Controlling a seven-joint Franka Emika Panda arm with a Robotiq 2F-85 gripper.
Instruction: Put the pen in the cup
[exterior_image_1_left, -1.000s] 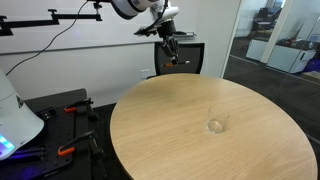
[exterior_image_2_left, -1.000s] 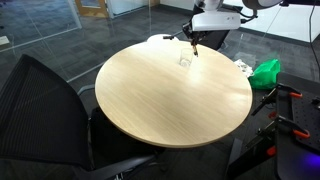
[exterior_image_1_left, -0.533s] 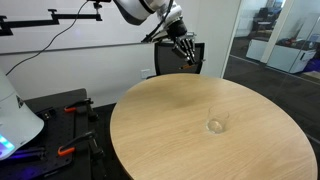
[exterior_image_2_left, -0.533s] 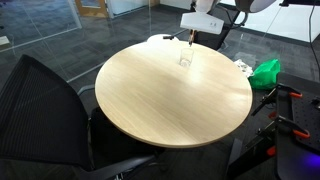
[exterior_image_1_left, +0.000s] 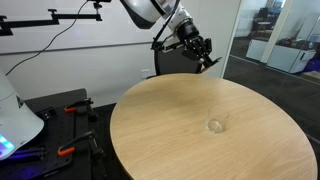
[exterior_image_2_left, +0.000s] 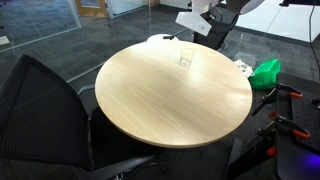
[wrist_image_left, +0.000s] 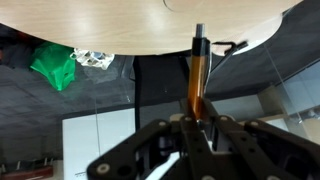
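Note:
My gripper (exterior_image_1_left: 203, 53) is shut on the pen (wrist_image_left: 197, 75), a thin stick with an orange section and a dark tip. In the wrist view the pen stands straight out from between the fingers (wrist_image_left: 200, 122), its tip over the table's edge. In an exterior view the gripper hangs tilted in the air above the far edge of the round wooden table (exterior_image_1_left: 160, 135). The clear cup (exterior_image_1_left: 215, 125) stands empty on the table, well apart from the gripper. It also shows in an exterior view (exterior_image_2_left: 186, 59), where the wrist (exterior_image_2_left: 196, 17) is at the top edge.
A black mesh chair (exterior_image_2_left: 40, 110) stands at the table's near side. A green bag (exterior_image_2_left: 265, 72) lies beside the table and shows in the wrist view (wrist_image_left: 55, 65). Clamps and a stand (exterior_image_1_left: 70, 110) sit beside the table. Glass walls stand behind.
My gripper has swung sideways along the table's far edge and tilted upward, with the pen still in it. The cup has not moved.

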